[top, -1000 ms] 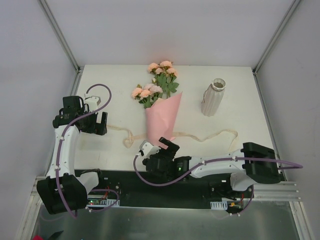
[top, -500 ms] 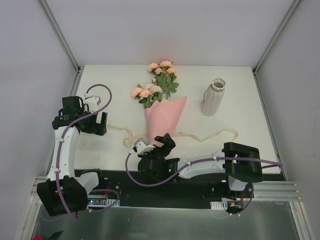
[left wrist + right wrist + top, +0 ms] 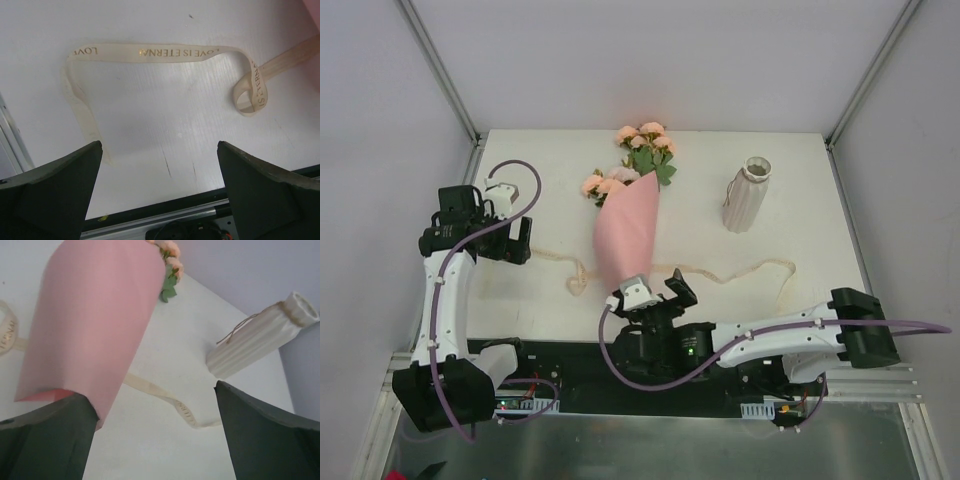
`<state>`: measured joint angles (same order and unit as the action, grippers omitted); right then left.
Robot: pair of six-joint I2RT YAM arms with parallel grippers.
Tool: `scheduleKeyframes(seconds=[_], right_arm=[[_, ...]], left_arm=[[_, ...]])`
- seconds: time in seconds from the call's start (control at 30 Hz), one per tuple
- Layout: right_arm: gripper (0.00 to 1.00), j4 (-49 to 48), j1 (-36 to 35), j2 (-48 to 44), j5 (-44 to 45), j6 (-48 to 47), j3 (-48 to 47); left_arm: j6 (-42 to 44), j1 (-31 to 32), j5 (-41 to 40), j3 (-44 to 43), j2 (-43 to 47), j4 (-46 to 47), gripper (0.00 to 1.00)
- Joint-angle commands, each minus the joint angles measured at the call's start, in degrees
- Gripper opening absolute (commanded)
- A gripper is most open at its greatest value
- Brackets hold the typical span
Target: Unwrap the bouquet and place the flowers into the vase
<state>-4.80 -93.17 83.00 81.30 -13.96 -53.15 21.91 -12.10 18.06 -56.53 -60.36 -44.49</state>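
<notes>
the pink-wrapped bouquet point(image 3: 625, 235) has rolled leftward mid-table, its ribbon point(image 3: 740, 270) lying loose. the right gripper point(image 3: 658, 290), jaws apart, has drawn back to its tip. the left gripper point(image 3: 510, 242) hangs open. unfolding remains; the vase point(image 3: 744, 196) stands right.

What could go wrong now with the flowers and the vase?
1. The pink paper is rolled shut, and the open right hand sits at its narrow end. A push might slide the bundle and squash the flowers.
2. The vase has a narrow neck and stands free, so poking stems could tip it.
3. The loose ribbon lies beside the paper and might snag.
</notes>
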Motion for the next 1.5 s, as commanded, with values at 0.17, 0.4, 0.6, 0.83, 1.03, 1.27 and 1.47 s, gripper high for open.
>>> scheduleKeyframes(seconds=[0.17,0.4,0.6,0.83,1.03,1.27,1.47], right_arm=[[0.97,99.81,-7.29,14.38,2.57,99.29,-18.05],[0.97,99.81,-5.28,0.17,6.85,98.51,-16.11],[0.97,99.72,-2.81,-17.77,9.23,96.23,-14.09],[0.97,99.81,-5.09,-19.02,5.80,97.63,-12.68],[0.97,96.76,-6.15,-20.60,9.05,91.86,-18.56],[0.97,93.57,-4.31,-13.13,0.81,75.65,-23.49],[0.97,47.90,9.98,-25.60,-29.99,30.42,-13.50]], left_arm=[[0.15,-0.12,2.85,-8.58,-1.87,-2.79,0.99],[-1.08,2.68,4.00,-10.88,-2.39,-4.20,0.99],[-3.19,6.90,2.59,-13.86,-2.92,-4.47,0.99],[-3.98,11.91,1.19,-17.56,-2.75,-6.57,0.99],[-6.35,23.86,-2.94,-15.54,-7.40,-6.49,0.99],[-7.14,25.72,-3.30,-18.09,-17.93,-3.68,0.99],[-7.94,28.53,0.74,-19.66,-24.97,-1.48,0.99]])
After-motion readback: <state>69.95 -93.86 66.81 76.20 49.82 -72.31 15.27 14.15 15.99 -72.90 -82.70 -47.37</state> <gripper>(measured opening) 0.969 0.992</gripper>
